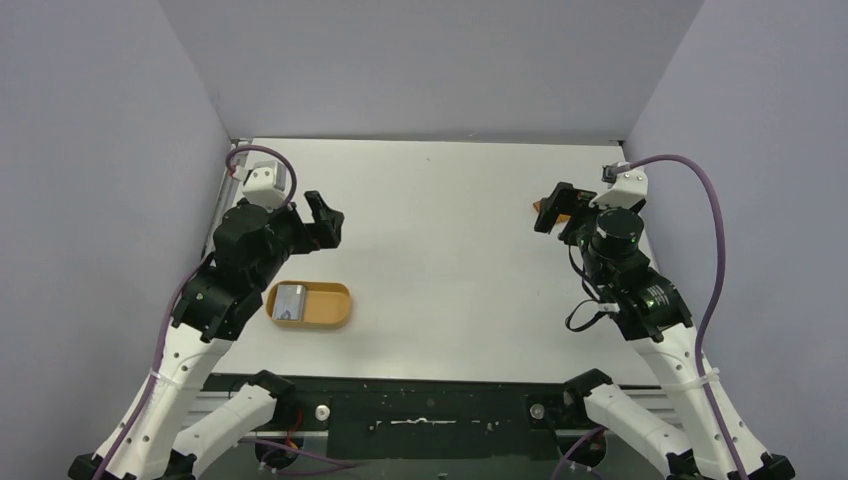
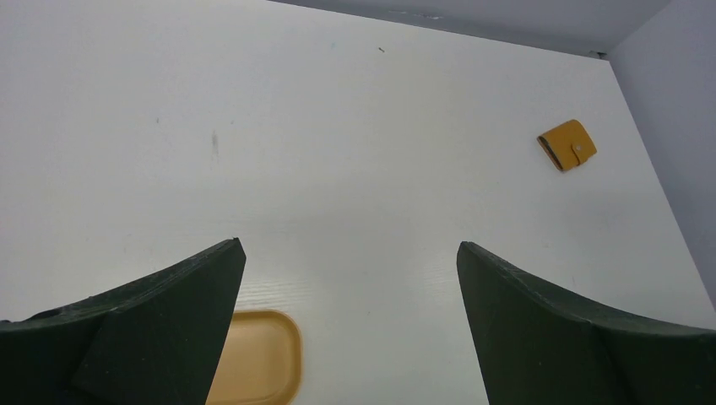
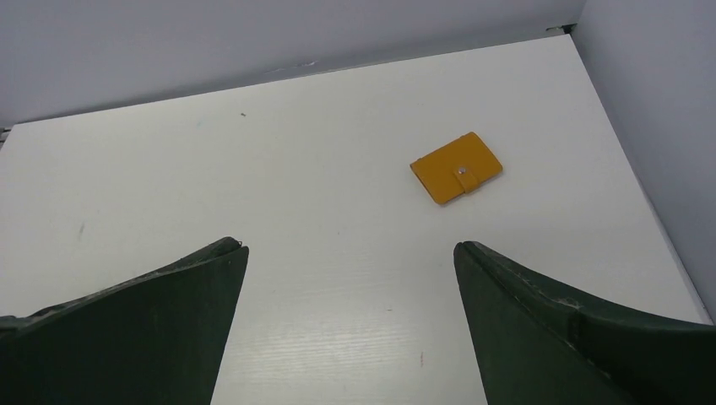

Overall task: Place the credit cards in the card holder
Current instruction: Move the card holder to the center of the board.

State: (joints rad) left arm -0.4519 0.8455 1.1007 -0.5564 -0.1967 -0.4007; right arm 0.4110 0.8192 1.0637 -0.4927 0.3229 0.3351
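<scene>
The credit cards [image 1: 290, 301], silvery grey, lie in the left end of an orange oval tray [image 1: 335, 308] at the near left. My left gripper [image 1: 330, 222] hovers open behind the tray, nothing between its fingers; its own view shows only the tray's bare end [image 2: 257, 359]. The card holder [image 3: 456, 168], a shut tan-orange wallet with a snap tab, lies at the far right, also in the left wrist view [image 2: 566, 144]. My right gripper [image 1: 550, 210] hangs open and empty above the table just short of it and hides nearly all of it from above.
The white table [image 1: 440, 250] is walled by grey panels at the left, back and right. The right wall stands to the right of the card holder. The arms' bases and a black rail run along the near edge.
</scene>
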